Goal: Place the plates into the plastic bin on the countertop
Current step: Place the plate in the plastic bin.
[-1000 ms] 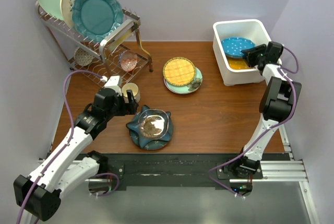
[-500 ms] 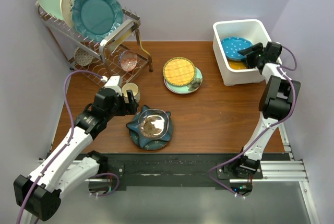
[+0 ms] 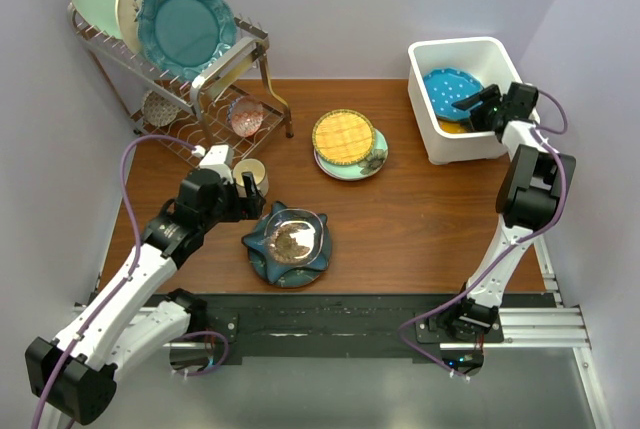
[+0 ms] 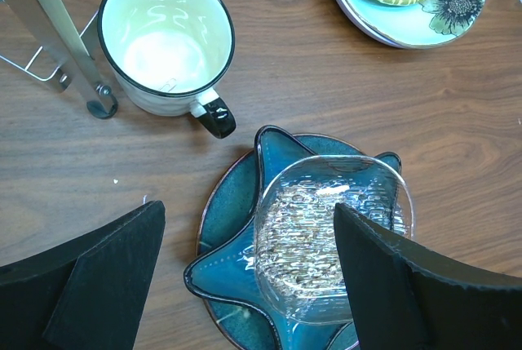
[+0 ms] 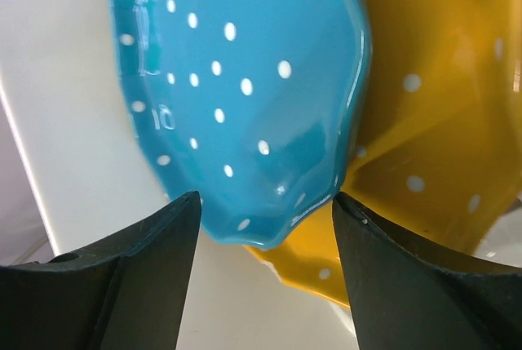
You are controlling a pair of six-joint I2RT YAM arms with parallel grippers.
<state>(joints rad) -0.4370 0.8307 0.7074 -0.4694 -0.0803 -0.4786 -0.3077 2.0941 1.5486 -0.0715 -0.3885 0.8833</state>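
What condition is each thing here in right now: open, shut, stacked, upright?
Left gripper: open, above the glass dish.
Right gripper: open, astride the blue dotted plate's edge.
Blue dotted plate: in the bin, lying over the orange plate.
Yellow lattice plate: stacked on the pale green plate.
Glass dish: nested in the teal star dish.
Cup: upright, empty.
Rack plates: standing upright.

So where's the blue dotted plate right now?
The blue dotted plate lies at the back right of the top view, inside the white bin, resting on an orange plate.
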